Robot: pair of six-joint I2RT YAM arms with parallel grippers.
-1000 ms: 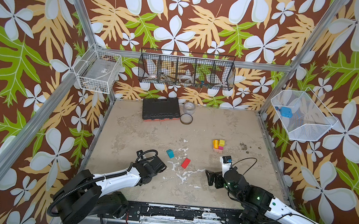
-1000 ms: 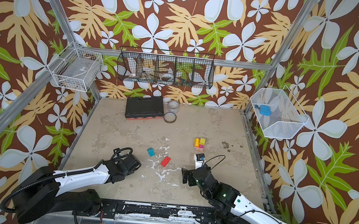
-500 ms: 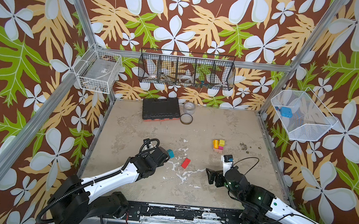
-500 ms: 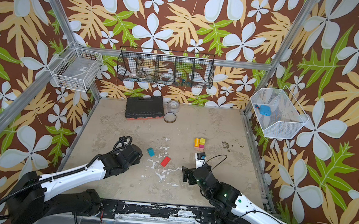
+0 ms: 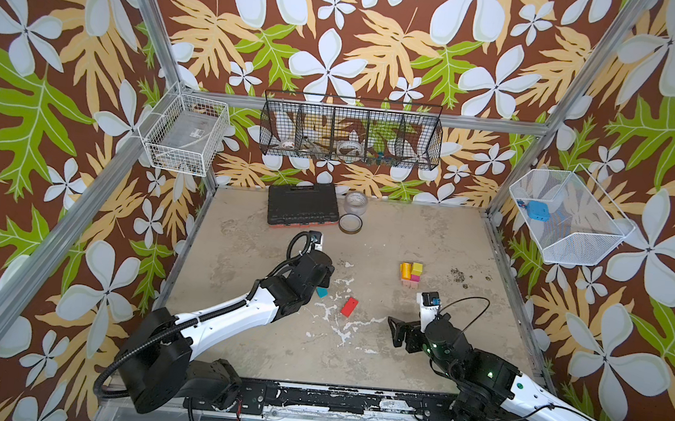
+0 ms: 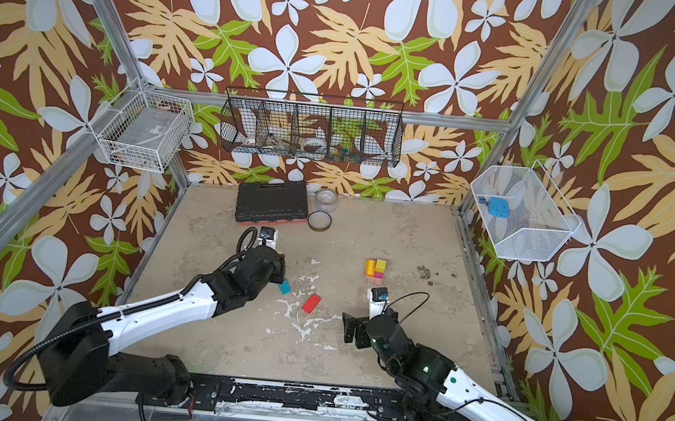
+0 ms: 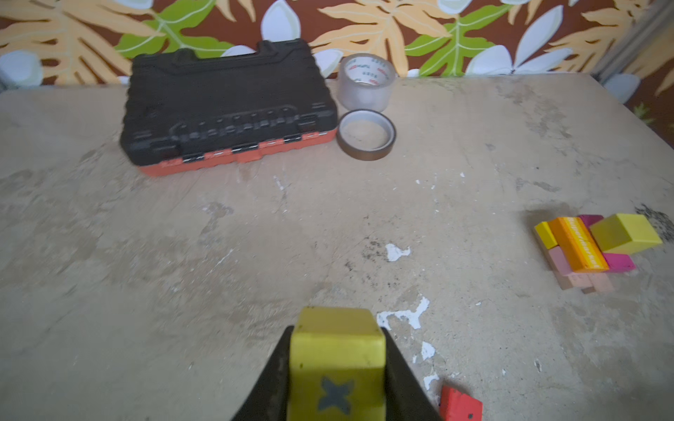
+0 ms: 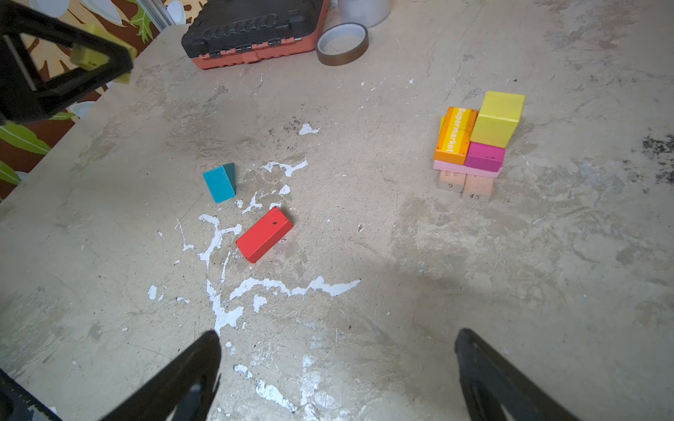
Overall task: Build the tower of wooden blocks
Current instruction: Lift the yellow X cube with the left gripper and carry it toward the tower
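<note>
My left gripper (image 7: 337, 337) is shut on a yellow wood block (image 7: 337, 364) that bears a grey cross. In both top views this gripper (image 5: 324, 279) hovers beside the teal wedge (image 5: 322, 292), left of the table's middle. A red block (image 5: 349, 306) lies flat close to the wedge (image 8: 220, 181). The wood block tower (image 5: 410, 274) stands right of centre: tan and pink at the bottom, then magenta and orange, with a yellow cube (image 8: 498, 118) on top. My right gripper (image 8: 337, 364) is open and holds nothing; it hangs low over bare table (image 5: 398, 331), in front of the tower.
A black tool case (image 5: 300, 206) with an orange base lies at the back. Beside it are a clear tape roll (image 5: 356, 203) and a brown tape ring (image 5: 350, 223). Wire baskets hang on the left (image 5: 183, 139), back (image 5: 351, 131) and right (image 5: 564, 217) walls.
My left arm has reached farther back and to the right, carrying the yellow block up from the table beside the teal wedge. The right arm has barely moved.
</note>
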